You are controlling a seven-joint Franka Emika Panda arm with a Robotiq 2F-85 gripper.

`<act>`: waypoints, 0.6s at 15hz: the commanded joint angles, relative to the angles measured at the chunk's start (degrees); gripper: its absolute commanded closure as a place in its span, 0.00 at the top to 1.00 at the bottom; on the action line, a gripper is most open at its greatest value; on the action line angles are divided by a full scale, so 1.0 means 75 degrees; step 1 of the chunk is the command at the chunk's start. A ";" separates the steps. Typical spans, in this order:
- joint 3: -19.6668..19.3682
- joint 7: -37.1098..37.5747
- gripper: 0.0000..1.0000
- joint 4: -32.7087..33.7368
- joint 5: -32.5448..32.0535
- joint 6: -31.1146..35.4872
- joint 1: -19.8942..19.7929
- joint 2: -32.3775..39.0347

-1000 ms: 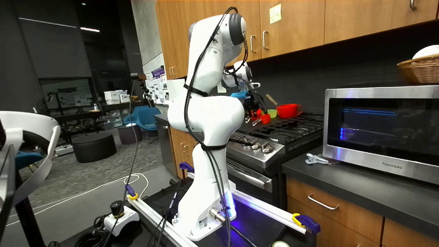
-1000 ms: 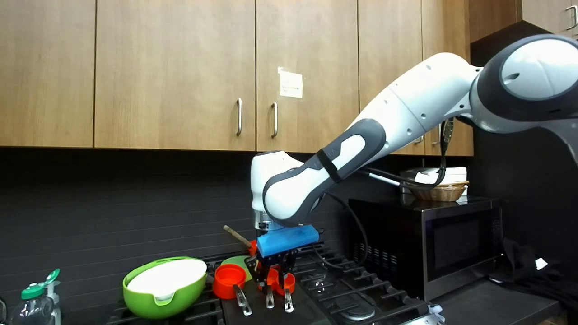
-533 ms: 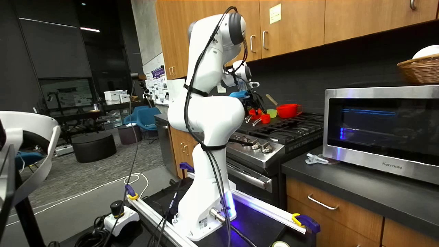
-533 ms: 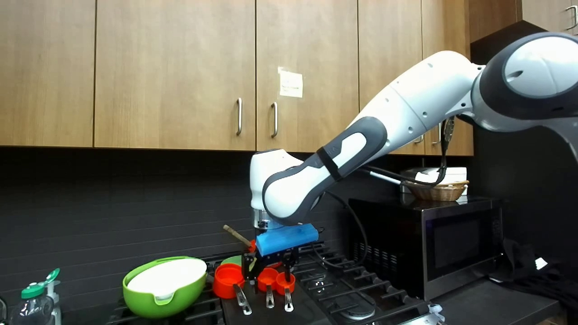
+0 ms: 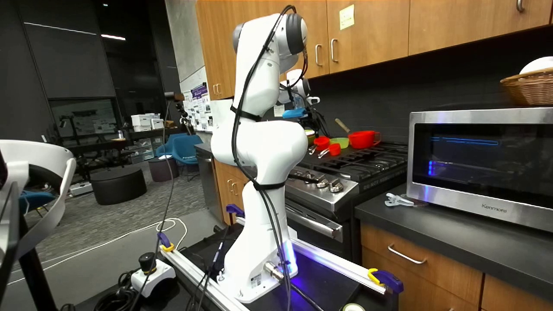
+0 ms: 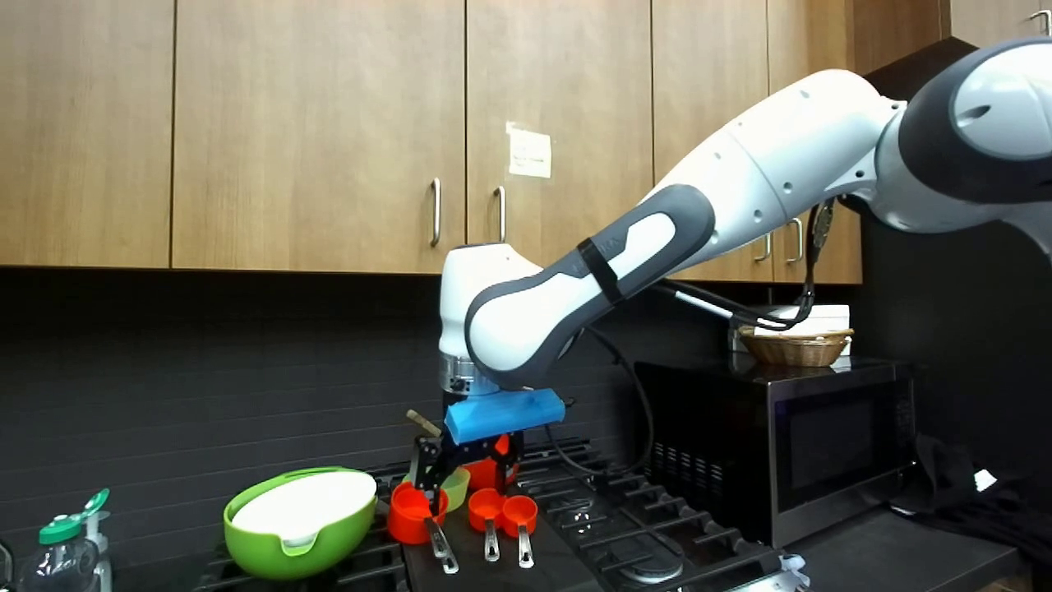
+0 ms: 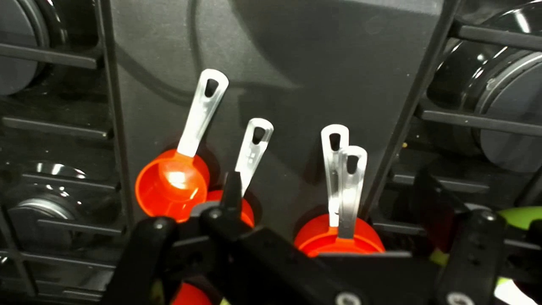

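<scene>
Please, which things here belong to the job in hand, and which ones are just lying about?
Likely part of the job:
open claw
red metal-handled cups close to it

Apparently just lying about:
green-capped bottle
wicker basket
microwave
white clip

Kitchen area, looks inside a lab or office. Kitchen clues: gas range, red measuring cups on top, wood wall cabinets, Kenmore microwave on black counter, near that surface's edge by the range. Lab/office clues: robot arm before the range's front edge, posters, blue chairs, grey carpet.
</scene>
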 commanded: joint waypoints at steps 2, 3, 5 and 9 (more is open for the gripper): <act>0.0225 -0.0386 1.00 0.0014 0.0235 0.0071 -0.0088 -0.0033; 0.0248 -0.0433 1.00 -0.0018 0.0272 0.0112 -0.0101 -0.0033; 0.0272 -0.0531 1.00 -0.0037 0.0333 0.0169 -0.0108 0.0002; 0.0359 -0.1089 1.00 0.0110 0.0829 0.0190 -0.0145 0.0249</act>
